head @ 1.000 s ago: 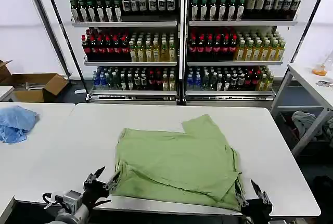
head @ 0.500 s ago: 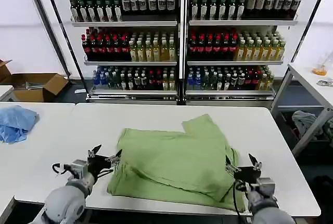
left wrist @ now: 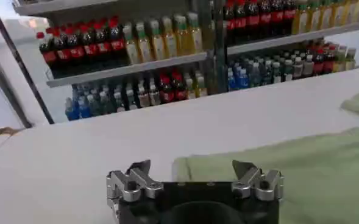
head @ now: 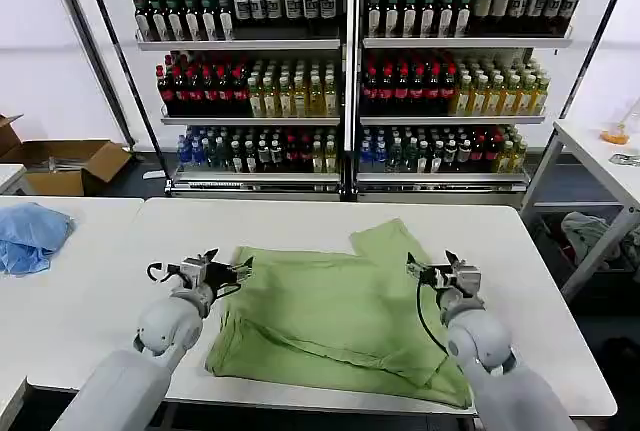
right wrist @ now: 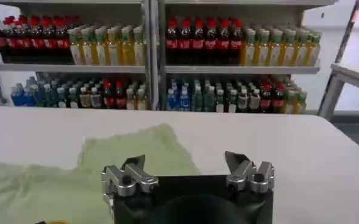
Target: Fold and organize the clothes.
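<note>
While shirt (head: pixel 340 316) lay crosswise between them, left gripper (head: pixel 232 273) at 9, right gripper (head: pixel 428 273) at 3, both gaped empty.

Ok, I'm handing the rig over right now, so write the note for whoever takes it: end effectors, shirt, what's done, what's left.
Left end effector: open, empty, at the far left corner of the green shirt.
Right end effector: open, empty, over the shirt's far right part, beside the flap that sticks out toward the shelves.
Shirt: lies partly folded on the white table, layers overlapping, near edge close to the table's front edge.
Done: a first fold, by the look of the doubled layers.
Left: grasp the far edge, probably fold again, square it up and tidy it.
</note>
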`<state>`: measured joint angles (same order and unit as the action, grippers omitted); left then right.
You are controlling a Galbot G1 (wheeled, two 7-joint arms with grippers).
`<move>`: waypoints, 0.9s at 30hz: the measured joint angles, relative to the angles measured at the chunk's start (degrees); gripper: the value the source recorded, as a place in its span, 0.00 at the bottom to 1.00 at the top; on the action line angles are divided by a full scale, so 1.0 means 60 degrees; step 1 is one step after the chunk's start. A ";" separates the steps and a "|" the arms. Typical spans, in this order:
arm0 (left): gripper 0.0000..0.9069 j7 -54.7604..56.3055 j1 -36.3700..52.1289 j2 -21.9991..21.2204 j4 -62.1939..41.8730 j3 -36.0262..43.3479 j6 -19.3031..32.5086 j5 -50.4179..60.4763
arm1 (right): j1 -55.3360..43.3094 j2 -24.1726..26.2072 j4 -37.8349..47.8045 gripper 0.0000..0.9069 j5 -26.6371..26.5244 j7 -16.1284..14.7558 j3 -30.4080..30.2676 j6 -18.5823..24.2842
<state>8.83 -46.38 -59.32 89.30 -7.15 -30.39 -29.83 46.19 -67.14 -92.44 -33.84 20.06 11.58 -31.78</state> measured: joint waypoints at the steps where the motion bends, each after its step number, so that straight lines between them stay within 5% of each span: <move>1: 1.00 -0.0003 0.0169 -0.0057 -0.0195 0.0111 -0.0009 0.0007 | -0.0200 -0.0046 0.0209 1.00 -0.0048 -0.0001 -0.0062 -0.0008; 14: 1.00 -0.0131 0.1406 -0.0364 -0.1909 0.0837 -0.0196 -0.0084 | -0.2319 -0.0976 0.2990 1.00 -0.0398 -0.0158 -0.0477 -0.0106; 15: 0.94 -0.0146 0.1450 -0.0379 -0.1973 0.0869 -0.0208 -0.0122 | -0.2427 -0.1044 0.3182 1.00 -0.0411 -0.0175 -0.0482 -0.0110; 16: 0.31 -0.0160 0.1497 -0.0393 -0.2034 0.0897 -0.0212 -0.0159 | -0.2534 -0.1117 0.3381 1.00 -0.0424 -0.0195 -0.0485 -0.0113; 17: 0.17 -0.0172 0.1540 -0.0411 -0.2104 0.0920 -0.0218 -0.0202 | -0.2631 -0.1190 0.3587 0.94 -0.0430 -0.0219 -0.0493 -0.0113; 18: 0.06 -0.0185 0.1585 -0.0433 -0.2177 0.0937 -0.0224 -0.0245 | -0.2708 -0.1253 0.3753 0.43 -0.0440 -0.0242 -0.0504 -0.0115; 20: 0.03 -0.0204 0.1638 -0.0462 -0.2265 0.0963 -0.0225 -0.0318 | -0.2837 -0.1370 0.4079 0.00 -0.0476 -0.0288 -0.0533 -0.0133; 27: 0.02 -0.0328 0.1653 -0.0418 -0.2293 0.1047 -0.0194 -0.0547 | -0.3063 -0.1557 0.4789 0.00 -0.0683 -0.0372 -0.0642 -0.0172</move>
<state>6.86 -36.46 -61.83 75.54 -0.87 -31.55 -33.12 27.82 -76.48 -63.70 -37.94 17.83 7.73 -32.81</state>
